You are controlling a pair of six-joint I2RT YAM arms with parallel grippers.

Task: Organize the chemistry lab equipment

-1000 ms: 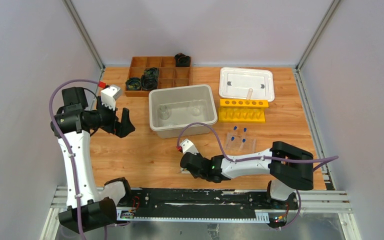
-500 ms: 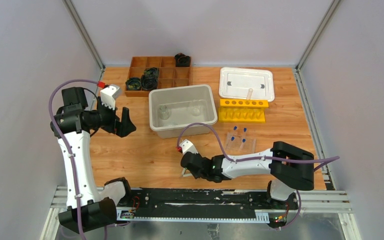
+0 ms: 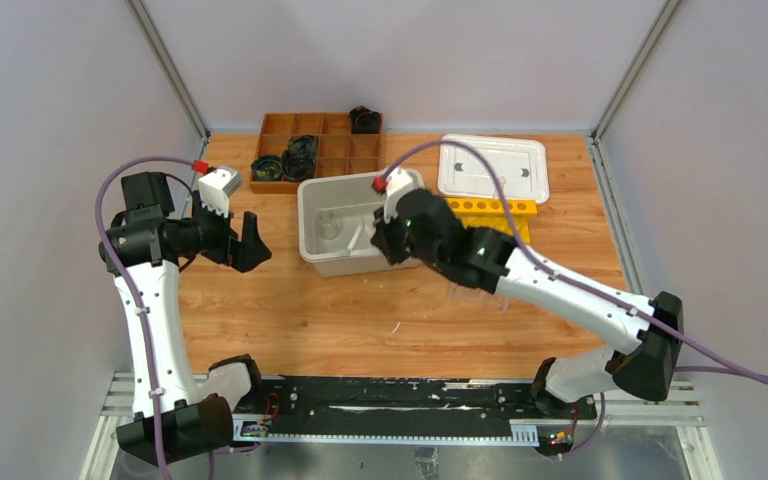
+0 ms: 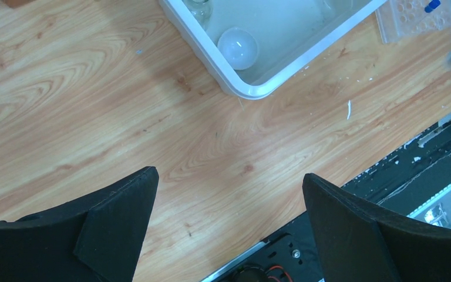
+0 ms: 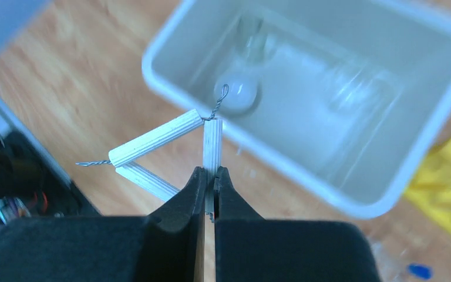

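two hands, nearest first: your left gripper (image 4: 228, 176) stands wide apart, holding nothing, over the table (image 4: 94, 88) just short of the white tub (image 4: 258, 91). your right gripper (image 5: 210, 176) is pinched tight on the near end of one rod of the white triangle (image 5: 155, 136).

judge the triangle light and stiff, three ribbed rods that look brittle. the wired corners may let it swing, so take it on a rod, not a wire, and squeeze no harder.

the held rod is the axis to mind: it runs straight out from the fingers toward the tub. the other two rods fan off to the left in the wrist view, with twisted wire tails at the far and left corners. the far corner hangs at the tub's near rim, with the white dome (image 5: 238, 94) lying inside beyond it.
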